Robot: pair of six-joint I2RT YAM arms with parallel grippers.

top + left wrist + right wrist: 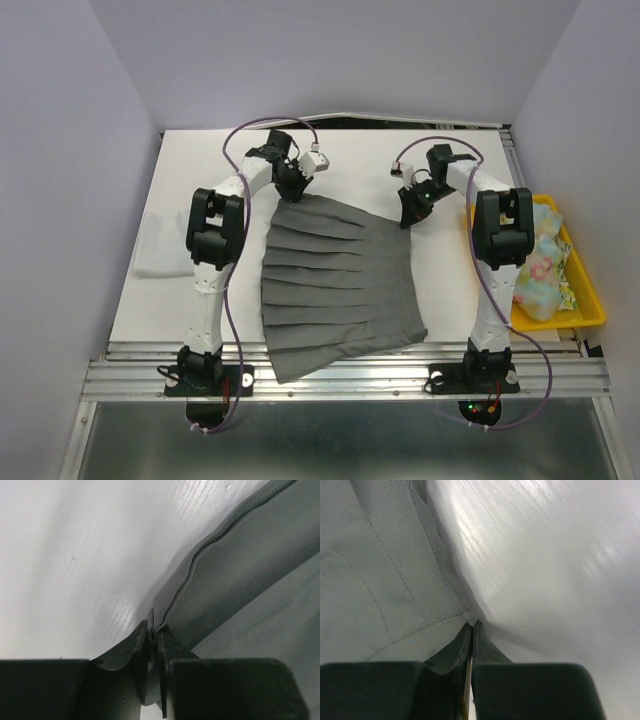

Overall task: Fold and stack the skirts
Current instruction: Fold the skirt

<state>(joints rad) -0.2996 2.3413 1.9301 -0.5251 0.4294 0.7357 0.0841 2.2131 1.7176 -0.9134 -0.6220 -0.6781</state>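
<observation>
A dark grey pleated skirt (340, 285) lies spread flat on the white table (200, 170), its hem hanging over the near edge. My left gripper (292, 185) is at the skirt's far left corner. In the left wrist view its jaws (154, 630) are shut on a bunched fold of the skirt's ribbed edge (250, 580). My right gripper (408, 215) is at the far right corner. In the right wrist view its jaws (473, 626) are pressed together on the tip of the stitched skirt corner (380, 570). A pastel floral skirt (545, 270) lies in the tray.
A yellow tray (590, 300) stands at the table's right edge beside the right arm. A pale whitish cloth (160, 245) lies at the left edge. Pale walls close in both sides and the back. A metal rail runs along the near edge.
</observation>
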